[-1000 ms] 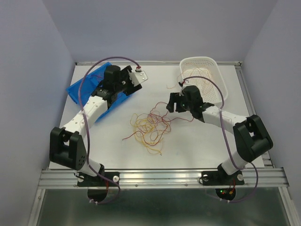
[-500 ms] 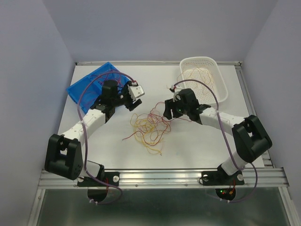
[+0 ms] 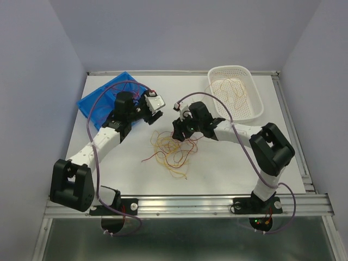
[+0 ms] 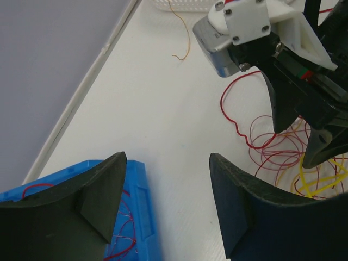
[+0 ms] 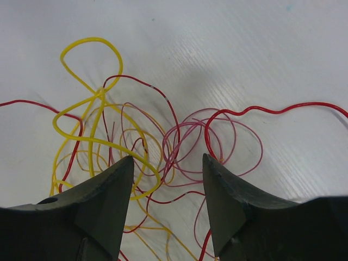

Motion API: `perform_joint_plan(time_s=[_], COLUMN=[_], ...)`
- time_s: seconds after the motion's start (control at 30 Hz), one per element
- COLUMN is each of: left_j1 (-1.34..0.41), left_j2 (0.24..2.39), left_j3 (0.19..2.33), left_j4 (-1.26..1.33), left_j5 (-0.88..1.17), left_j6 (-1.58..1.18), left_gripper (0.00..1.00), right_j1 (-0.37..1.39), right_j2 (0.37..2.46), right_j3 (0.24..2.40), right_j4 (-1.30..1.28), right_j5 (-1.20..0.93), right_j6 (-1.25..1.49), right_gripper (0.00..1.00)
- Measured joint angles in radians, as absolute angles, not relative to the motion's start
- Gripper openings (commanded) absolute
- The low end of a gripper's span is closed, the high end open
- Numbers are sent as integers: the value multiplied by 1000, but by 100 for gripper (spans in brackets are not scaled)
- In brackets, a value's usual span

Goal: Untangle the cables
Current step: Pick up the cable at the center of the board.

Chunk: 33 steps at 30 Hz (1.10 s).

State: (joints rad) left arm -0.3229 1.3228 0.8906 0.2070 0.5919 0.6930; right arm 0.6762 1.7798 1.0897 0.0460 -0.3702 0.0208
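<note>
The cables point(image 3: 171, 148) lie in a loose tangle of dark red and yellow-orange loops at mid-table. My right gripper point(image 3: 179, 132) hovers over the tangle's far edge, open and empty. In the right wrist view its fingers point(image 5: 109, 185) straddle red, pink and yellow loops point(image 5: 163, 141) on the white surface. My left gripper point(image 3: 148, 115) is open and empty, just left of the tangle by the blue tray. In the left wrist view point(image 4: 167, 179) bare table lies between its fingers, and the tangle point(image 4: 272, 149) shows at the right under the right arm's wrist point(image 4: 255, 32).
A blue tray point(image 3: 93, 103) at the far left holds some red strands point(image 4: 122, 228). A white basket point(image 3: 255, 106) at the far right holds yellow strands point(image 3: 231, 89). One loose yellow strand point(image 4: 182, 32) lies near the basket. Mauve arm cables arch over both arms.
My right gripper moved left and came over the tangle's far edge. My left gripper stayed by the blue tray's right edge, turning and shifting slightly toward the front of the table.
</note>
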Motion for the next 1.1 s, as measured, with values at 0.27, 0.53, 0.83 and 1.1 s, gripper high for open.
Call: perform_joint_plan(time_s=[0.27,0.53,0.83,1.1], left_j1=[-229,-175,-174,-161], left_j2=[1311,1311,1311,1277], left_j3=[890,890,890,890], left_j4=[282,296,306,321], left_j5=[568,581,613,677], left_j6=[588,533,514,496], left_gripper=[73,73,73,74], right_j1=[690,702,702,702], right_j2=[1815,1822,1586,1261], right_j3=[1119,1129,1135,1345], right_j4=[53,55,28,84], right_j5=[-413,-535,-533,-551], right_j6=[-31,-56,-44,3], right_gripper=[56,0,1,0])
